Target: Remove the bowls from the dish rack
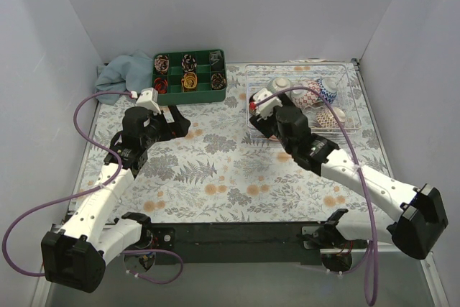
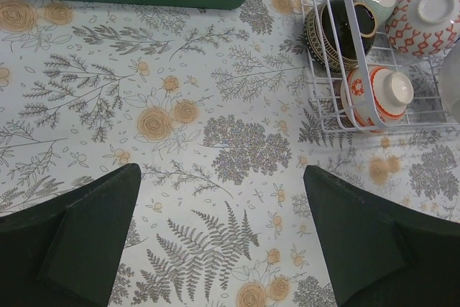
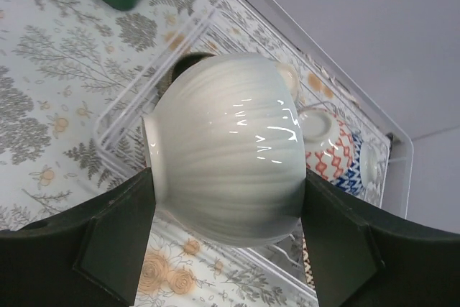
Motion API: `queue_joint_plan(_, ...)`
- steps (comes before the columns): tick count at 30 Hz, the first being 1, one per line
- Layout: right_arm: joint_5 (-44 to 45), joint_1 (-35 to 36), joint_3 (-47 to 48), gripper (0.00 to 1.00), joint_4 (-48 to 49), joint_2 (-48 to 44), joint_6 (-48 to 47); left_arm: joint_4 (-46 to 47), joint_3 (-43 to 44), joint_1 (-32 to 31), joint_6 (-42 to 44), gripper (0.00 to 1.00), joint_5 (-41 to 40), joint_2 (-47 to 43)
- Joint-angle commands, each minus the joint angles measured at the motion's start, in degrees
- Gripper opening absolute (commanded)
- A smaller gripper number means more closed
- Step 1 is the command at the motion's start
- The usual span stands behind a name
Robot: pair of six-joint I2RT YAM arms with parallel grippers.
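— Two fingers of the right gripper (image 3: 228,210) pinch a pale ribbed bowl (image 3: 226,149) above the dish rack (image 2: 321,109)'s left edge. Left gripper (image 2: 221,185): spread, empty.
— Step?
— Lifting out. Next: clear the wire wall, then lower onto the tablecloth (image 2: 215,70). Other bowls (image 2: 377,95) lie racked.

Bare floral table (image 1: 215,170) lies open in the middle; green tray (image 1: 188,95) and dish rack (image 1: 302,69) line its far edge

Left tool (image 2: 221,177) gapes wide, apparently hovering; right tool (image 3: 228,192) clamps a pale bowl (image 3: 223,134), both arms reaching forward.
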Motion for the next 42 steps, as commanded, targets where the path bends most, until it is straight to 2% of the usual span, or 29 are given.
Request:
queue_joint_plan(1,5.17,8.93,-2.84,0.09,14.59,-2.86,-11.05,0.36,-0.22,-0.13,-2.43,0.98,-2.11,-0.05)
queue_joint_plan(4,5.78,15.08,-5.74,0.09,19.85,-2.07,-14.92,-0.26,0.22,-0.13,-3.75,0.98,-2.55,0.39)
queue_joint_plan(8,10.69,21.43,-10.49,0.09,31.53,1.26,-23.35,-0.79,0.57,-0.13,-4.63,0.98,-1.85,1.01)
queue_joint_plan(13,13.51,27.40,-17.17,0.08,57.36,6.45,-37.15,-1.14,1.19,-0.13,-6.12,0.98,0.96,1.54)
queue_joint_plan(15,14.66,28.55,-19.72,0.08,65.36,10.57,-41.89,-1.14,1.27,-0.04,-6.57,0.98,1.93,1.97)
queue_joint_plan(16,15.18,29.60,-20.51,0.08,75.14,12.24,-46.87,-1.14,1.45,-0.13,-7.00,0.98,2.37,2.32)
queue_joint_plan(19,16.07,31.36,-21.39,0.07,90.21,19.36,-56.02,-1.14,1.89,-0.13,-8.32,0.98,4.74,3.55)
queue_joint_plan(21,15.98,32.59,-20.61,0.08,96.92,24.63,-60.26,-1.05,2.42,-0.13,-9.11,0.98,6.15,4.52)
queue_joint_plan(22,16.07,32.95,-20.08,0.07,98.25,27.26,-62.63,-1.14,2.85,-0.13,-10.25,0.98,6.68,5.39)
queue_joint_plan(30,14.57,35.15,-16.48,0.07,98.88,32.91,-62.30,-5.53,8.83,-0.13,-14.39,0.98,12.30,10.50)
queue_joint_plan(38,14.66,35.50,-13.57,0.08,99.59,36.16,-63.44,-7.82,9.19,-0.13,-18.52,0.98,18.10,15.15)
queue_joint_plan(42,14.75,35.85,-12.87,0.09,99.85,37.04,-64.15,-9.93,9.01,-0.22,-18.26,0.93,20.74,18.49)
